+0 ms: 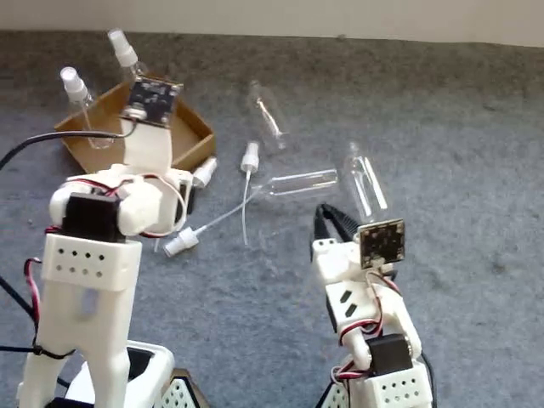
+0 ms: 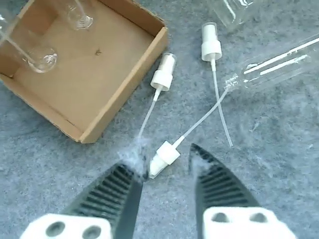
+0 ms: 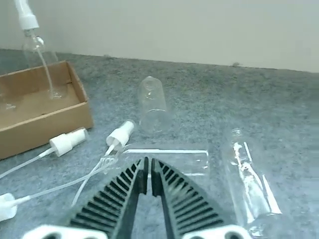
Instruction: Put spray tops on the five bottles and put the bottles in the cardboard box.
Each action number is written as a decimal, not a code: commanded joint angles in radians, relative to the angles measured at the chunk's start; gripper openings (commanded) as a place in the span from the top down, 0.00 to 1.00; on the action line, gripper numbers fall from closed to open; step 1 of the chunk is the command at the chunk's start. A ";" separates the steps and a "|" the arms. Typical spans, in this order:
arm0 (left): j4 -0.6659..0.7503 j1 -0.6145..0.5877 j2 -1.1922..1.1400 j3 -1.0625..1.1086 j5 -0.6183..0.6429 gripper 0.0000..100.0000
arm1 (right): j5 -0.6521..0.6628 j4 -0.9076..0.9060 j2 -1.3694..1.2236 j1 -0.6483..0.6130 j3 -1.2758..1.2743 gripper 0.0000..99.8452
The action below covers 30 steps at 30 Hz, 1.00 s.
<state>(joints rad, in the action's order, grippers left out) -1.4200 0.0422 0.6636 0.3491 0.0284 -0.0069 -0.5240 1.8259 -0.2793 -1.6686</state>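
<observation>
Cardboard box (image 1: 197,127) sits at the far left of the grey desk (image 1: 476,127), top open. The left capped bottle (image 1: 85,106) and back capped bottle (image 1: 125,51) lean inside it against the walls. Bare desk lies wide to the right and far right, and the centre is cluttered. Three uncapped bottles lie on their sides: the far bottle (image 1: 268,115) alone, the middle bottle (image 1: 306,180) and right bottle (image 1: 365,183) close together at one end, just beyond the right gripper (image 3: 148,174). There are three loose spray tops with long tubes. The box-side spray top (image 1: 204,172) is just off the box's near-right wall, the centre spray top (image 1: 249,157) is near the middle bottle's end, and the near spray top (image 2: 164,157) is closest to the arms. Left gripper (image 2: 167,167) is well above the desk, angled down, with its fingers (image 2: 124,194) spread apart. The near spray top lies on the desk well below their tips, ungripped. Right gripper is low, pointing at the middle bottle, fingers closed on nothing, tips almost meeting.
</observation>
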 commanded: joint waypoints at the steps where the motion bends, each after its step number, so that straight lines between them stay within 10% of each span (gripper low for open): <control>1: -0.005 0.051 0.030 0.035 -0.002 0.96 | -0.006 0.074 0.013 0.108 -0.177 0.99; 14: 0.150 0.151 0.030 0.209 -0.005 0.96 | -0.003 0.197 0.013 0.303 -0.177 0.99; 30: 0.150 0.384 -0.016 0.133 0.002 0.96 | 0.000 0.248 0.008 0.984 -0.177 0.99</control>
<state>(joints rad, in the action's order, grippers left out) -1.2850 0.3659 0.6636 0.5654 0.0284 -0.0069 -0.3000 1.8259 0.5324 -1.6686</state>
